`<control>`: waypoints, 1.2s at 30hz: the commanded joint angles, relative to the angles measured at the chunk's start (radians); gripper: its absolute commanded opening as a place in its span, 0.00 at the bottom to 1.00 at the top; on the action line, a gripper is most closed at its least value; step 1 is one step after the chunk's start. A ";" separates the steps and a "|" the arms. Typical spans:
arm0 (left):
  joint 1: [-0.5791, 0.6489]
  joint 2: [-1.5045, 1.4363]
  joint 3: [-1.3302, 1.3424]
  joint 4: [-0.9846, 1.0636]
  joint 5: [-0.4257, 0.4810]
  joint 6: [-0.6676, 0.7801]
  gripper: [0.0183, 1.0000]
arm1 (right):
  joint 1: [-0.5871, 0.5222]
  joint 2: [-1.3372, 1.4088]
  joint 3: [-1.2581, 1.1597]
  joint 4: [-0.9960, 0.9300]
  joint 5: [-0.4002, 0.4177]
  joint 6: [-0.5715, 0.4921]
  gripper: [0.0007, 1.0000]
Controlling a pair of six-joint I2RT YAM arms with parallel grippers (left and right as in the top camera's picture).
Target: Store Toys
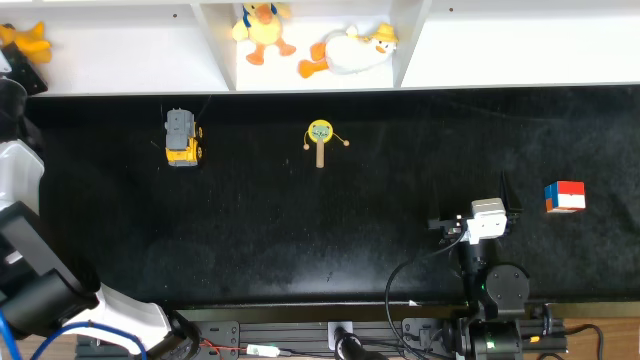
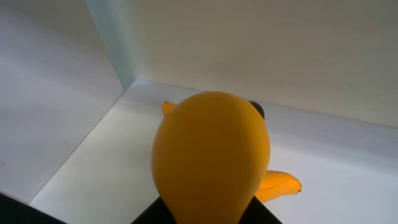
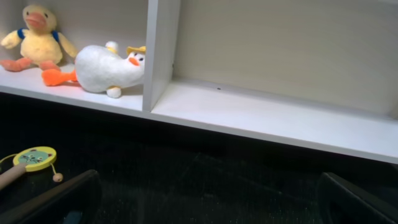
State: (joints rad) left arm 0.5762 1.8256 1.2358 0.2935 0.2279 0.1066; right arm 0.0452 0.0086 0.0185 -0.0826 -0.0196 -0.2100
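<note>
Worktop (image 1: pixel 330 230): black, with a white shelf (image 1: pixel 130 60) along its far edge, split into three compartments.

Left arm: reaches up the left side into the left compartment. Left end effector (image 1: pixel 20 68) is at the orange toy (image 2: pixel 211 155), which sits in that compartment close to the back corner. In the left wrist view the toy's round orange body rises directly above the end effector, and an orange limb lies on the shelf floor. The end effector is clamped on the toy.

Right arm: well above the right part of the worktop. Right end effector (image 3: pixel 208 208) has its jaws spread wide with nothing between them, and it faces the right compartment.

Middle compartment: yellow duck plush (image 1: pixel 264 28) sitting upright, and a white goose plush (image 1: pixel 350 52) lying on its side just beside it.

On the worktop:
- yellow toy truck (image 1: pixel 182 137), left of centre, near the shelf;
- rattle drum (image 1: pixel 320 140), centre;
- coloured cube (image 1: pixel 565 197), far right, well apart from the others.
</note>
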 commanded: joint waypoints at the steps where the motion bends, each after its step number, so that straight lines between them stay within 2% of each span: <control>1: 0.004 0.031 0.030 0.009 0.018 -0.008 0.02 | -0.005 -0.003 -0.013 0.005 -0.006 -0.003 1.00; 10: -0.004 0.031 0.032 0.035 -0.032 -0.098 0.02 | -0.005 -0.003 -0.013 0.005 -0.006 -0.003 0.99; 15: -0.035 0.031 0.113 -0.088 -0.154 -0.096 0.02 | -0.005 -0.003 -0.013 0.005 -0.006 -0.003 1.00; 24: -0.041 0.031 0.199 -0.229 -0.158 -0.083 0.02 | -0.005 -0.003 -0.013 0.005 -0.006 -0.003 0.99; 27: -0.044 0.031 0.220 -0.283 -0.190 -0.093 0.02 | -0.005 -0.003 -0.013 0.005 -0.006 -0.003 1.00; 36: -0.044 0.032 0.227 -0.318 -0.190 -0.143 0.02 | -0.005 -0.003 -0.013 0.005 -0.006 -0.003 1.00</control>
State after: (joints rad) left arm 0.5335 1.8507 1.4296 -0.0257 0.0540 -0.0021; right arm 0.0456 0.0086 0.0185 -0.0818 -0.0196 -0.2104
